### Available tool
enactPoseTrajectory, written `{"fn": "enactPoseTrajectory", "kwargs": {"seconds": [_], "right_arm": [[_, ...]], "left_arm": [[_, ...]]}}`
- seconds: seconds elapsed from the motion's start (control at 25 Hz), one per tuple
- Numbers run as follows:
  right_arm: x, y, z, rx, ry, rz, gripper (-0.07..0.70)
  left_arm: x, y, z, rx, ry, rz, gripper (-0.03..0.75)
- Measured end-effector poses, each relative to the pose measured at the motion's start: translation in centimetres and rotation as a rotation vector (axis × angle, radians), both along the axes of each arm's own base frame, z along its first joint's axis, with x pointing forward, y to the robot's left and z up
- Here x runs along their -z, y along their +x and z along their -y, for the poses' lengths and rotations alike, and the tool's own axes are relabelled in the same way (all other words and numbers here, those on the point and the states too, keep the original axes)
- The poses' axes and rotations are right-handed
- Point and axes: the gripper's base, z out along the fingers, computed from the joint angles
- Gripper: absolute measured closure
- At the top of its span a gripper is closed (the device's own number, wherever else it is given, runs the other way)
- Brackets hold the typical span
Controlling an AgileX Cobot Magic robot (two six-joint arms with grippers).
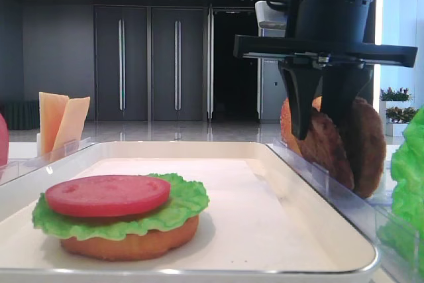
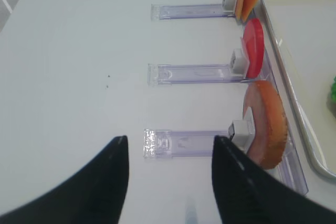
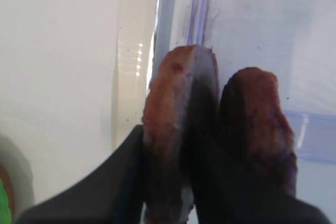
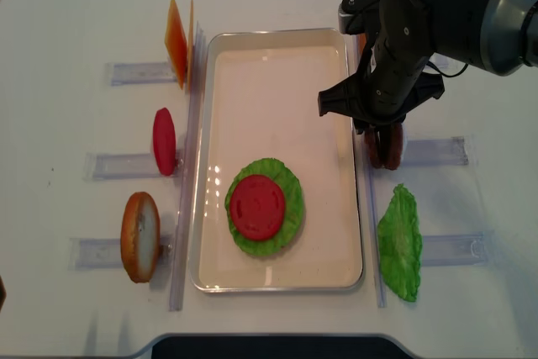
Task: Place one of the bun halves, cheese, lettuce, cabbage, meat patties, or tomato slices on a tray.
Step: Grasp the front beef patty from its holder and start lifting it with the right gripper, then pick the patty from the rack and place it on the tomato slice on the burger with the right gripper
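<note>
The cream tray (image 4: 277, 98) holds a flat bun half (image 1: 132, 243) topped with lettuce (image 1: 179, 210) and a tomato slice (image 1: 109, 193). Right of the tray, two brown meat patties (image 4: 385, 147) stand on edge in a clear holder. My right gripper (image 1: 328, 157) reaches down over them. In the right wrist view its dark fingers press both faces of the left patty (image 3: 170, 103), and the other patty (image 3: 254, 114) stands beside it. My left gripper (image 2: 170, 140) is open above the table, close to a bun half (image 2: 268, 129). Cabbage is out of view.
Left of the tray, clear holders carry cheese (image 4: 176, 31), a tomato slice (image 4: 164, 140) and a bun half (image 4: 139, 235). A lettuce leaf (image 4: 399, 241) stands in a holder at the right front. The tray rim (image 1: 199, 147) lies just left of the patties.
</note>
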Motion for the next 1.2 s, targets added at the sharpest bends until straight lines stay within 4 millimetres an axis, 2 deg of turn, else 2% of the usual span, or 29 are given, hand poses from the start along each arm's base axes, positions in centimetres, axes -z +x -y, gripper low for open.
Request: {"fn": "enactPoseTrajectory", "kwargs": {"seconds": [0.12,0.24,0.32,0.56,0.72,0.84,1.04,1.2], "right_arm": [[-0.3,-0.1,0.1,-0.001,-0.006,-0.004,0.43],[-1.5,-0.6,0.5,-0.007,-0.016,0.008,0.486],[-3.1,-1.0,0.8,-0.006,0.002,0.035,0.486],[-10.4,-3.3,2.2,0.002,0.096,0.156,0.49],[-13.4,-5.1,3.3,0.003,0.138,0.211,0.49],[-14.3,-5.8,3.7,0.004,0.148,0.222,0.49],[-14.2,-6.8,3.7,0.001,0.142,0.134,0.491],[-15.3,-9.4,2.8,-0.026,0.169,0.12,0.491]], "left_arm": [[0.0,0.0,0.0,-0.001,-0.001,0.0,0.325],[0.0,0.0,0.0,-0.002,-0.003,0.0,0.325],[0.0,0.0,0.0,-0.002,-0.003,0.0,0.325],[0.0,0.0,0.0,-0.002,-0.003,0.0,0.325],[0.0,0.0,0.0,-0.002,-0.003,0.0,0.325],[0.0,0.0,0.0,-0.002,-0.003,0.0,0.325],[0.0,0.0,0.0,-0.002,-0.003,0.0,0.325],[0.0,0.0,0.0,-0.002,-0.004,0.0,0.325]]}}
